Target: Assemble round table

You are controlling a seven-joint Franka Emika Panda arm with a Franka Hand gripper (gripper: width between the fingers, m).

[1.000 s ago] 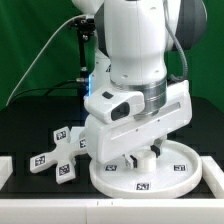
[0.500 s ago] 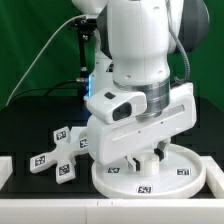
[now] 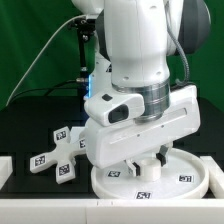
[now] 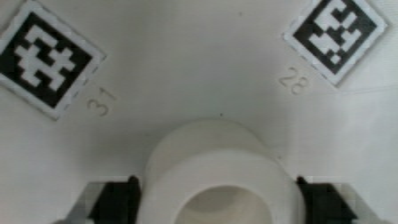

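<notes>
Your fingers [image 4: 118, 200] are clenched on the post [image 4: 214, 168]. In the wrist view you see a dark pad pressed to each side of it, with the white cylinder filling the space between them. The post's rounded end faces the camera.

Beyond the post, that same view is filled by the flat white face of the disc [image 4: 187, 85]. Two black-and-white tags [image 4: 45, 60] sit on it, one to either side of the post and well apart from it.

In the exterior view the post [image 3: 155, 158] stands upright on the disc [image 3: 195, 178], near its middle, and its lower end looks to be touching the disc's face. The hand hangs directly over the post and leaves the dark finger pads showing on both sides of it, so you can read the grip from this side. The disc lies flat on the black bench [image 3: 30, 115] with its raised rim up. More tags show along its near edge.

The foot piece [image 3: 55, 152] lies tilted on the bench at the exterior view's left of the disc, just beside its rim. Its cross arms are spread and carry tags. Whether it touches the rim you cannot tell, because the hand covers that spot.

The white arm [image 3: 140, 50] rises straight up from the hand and takes up most of the exterior view.
</notes>
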